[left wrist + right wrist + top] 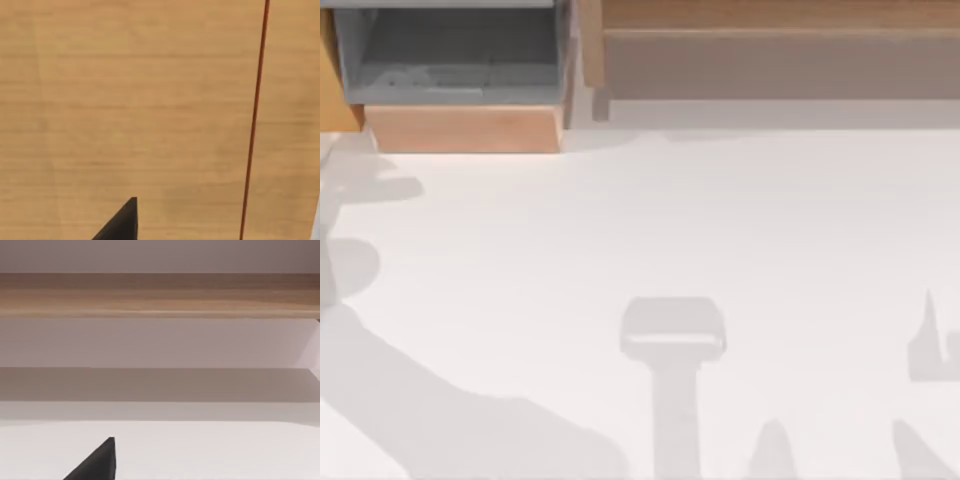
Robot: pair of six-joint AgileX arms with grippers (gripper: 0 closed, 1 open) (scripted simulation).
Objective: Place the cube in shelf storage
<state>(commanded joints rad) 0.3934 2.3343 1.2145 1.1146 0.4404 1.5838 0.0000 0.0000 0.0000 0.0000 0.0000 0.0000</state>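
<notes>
**Cube not located, both pincers unreadable**

Top view: white tabletop [640,250] carries only shadows of the arms. Shelf storage [770,60] runs along the far edge on the right, light wood edge over a brownish-grey face. A grey-lined wooden compartment [460,60] sits far left.

Left wrist view: close up on a wooden panel [125,100] w/ a thin dark-red seam; one dark fingertip [125,222] of the left pincer pokes in. Right wrist view: faces the shelf storage [160,295] across the tabletop; one fingertip [100,462] of the right pincer in view.

Pincer state: can't tell for either, since just one tip each. Where the cube is: can't tell.

Risks, as I judge:
- Left arm v. near the wood, so a forward move could hit it.
- Cube unlocated, so any release may miss the shelf or go into the wrong compartment.
</notes>
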